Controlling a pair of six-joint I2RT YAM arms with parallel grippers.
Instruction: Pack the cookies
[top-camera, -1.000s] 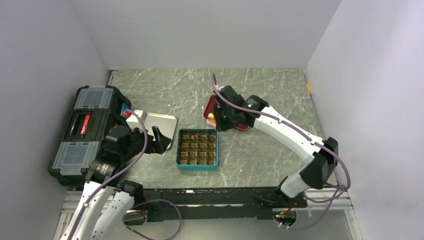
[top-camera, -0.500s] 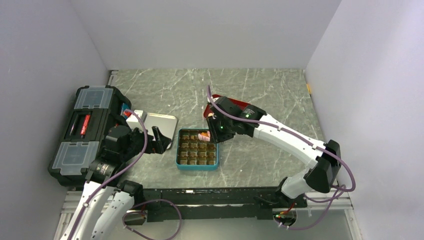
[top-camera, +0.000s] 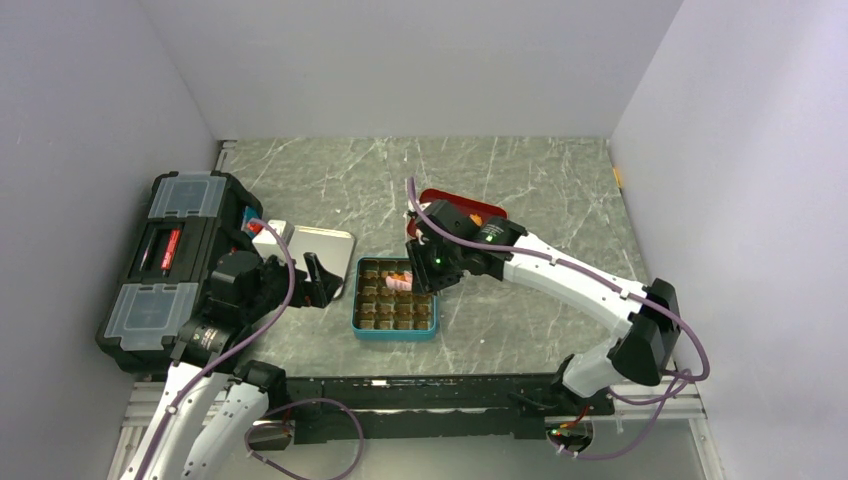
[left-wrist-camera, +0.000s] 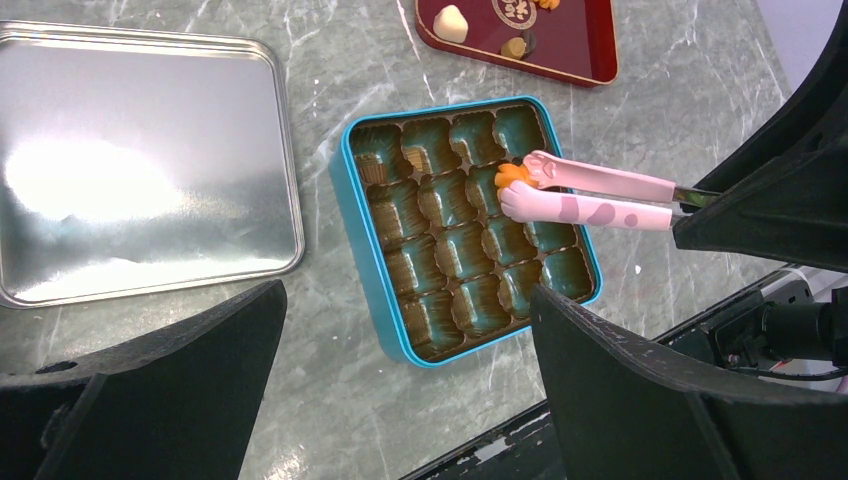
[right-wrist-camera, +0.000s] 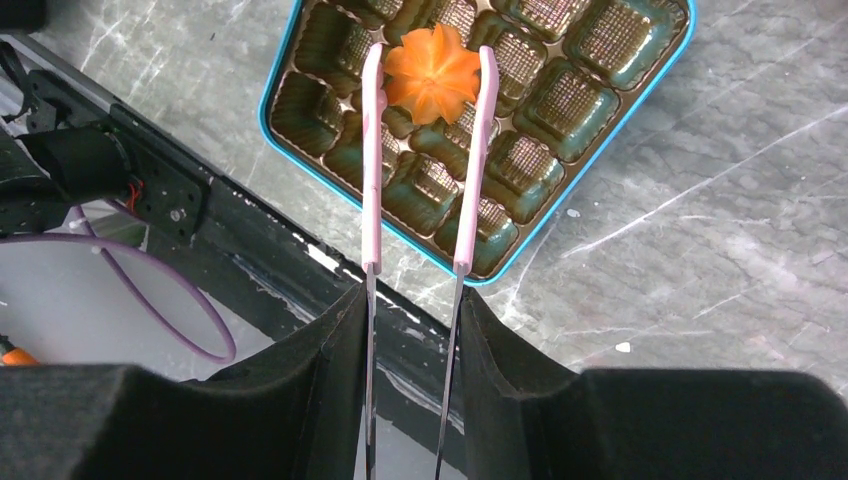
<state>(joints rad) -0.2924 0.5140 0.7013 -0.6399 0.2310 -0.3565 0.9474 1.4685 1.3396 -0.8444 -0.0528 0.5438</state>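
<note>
Placement of one orange flower cookie (right-wrist-camera: 433, 80), pinched between the tips of the pink tongs (right-wrist-camera: 372, 180), whose handles the right gripper (right-wrist-camera: 410, 300) squeezes partly closed. Position: hanging over the teal tin (right-wrist-camera: 594, 150), above the cells toward the tin's far right part as seen from the arm bases. The exact cell cannot be told, since the cookie appears to straddle a divider. Handling note: centre the flower over a single brown cell before lowering, and keep both tong tips level so the petals do not catch a cell wall. Bring it low, then ease the squeeze slowly; the piece is probably brittle, and a drop from height could chip it or bounce it into a neighbouring cell. Right arm: stretched across to the tin from the tin's right, wrist tipped downward, tongs pointing in over the tin's right rim. Left gripper (top-camera: 320, 282): spread wide, grasping nothing, hovering just left of the tin, near the silver lid (left-wrist-camera: 140, 170). Remaining stock: cream lump (left-wrist-camera: 452, 22) and dark-brown round cookie (left-wrist-camera: 517, 45) on the red tray (left-wrist-camera: 575, 50), just beyond the tin's far right corner.
</note>
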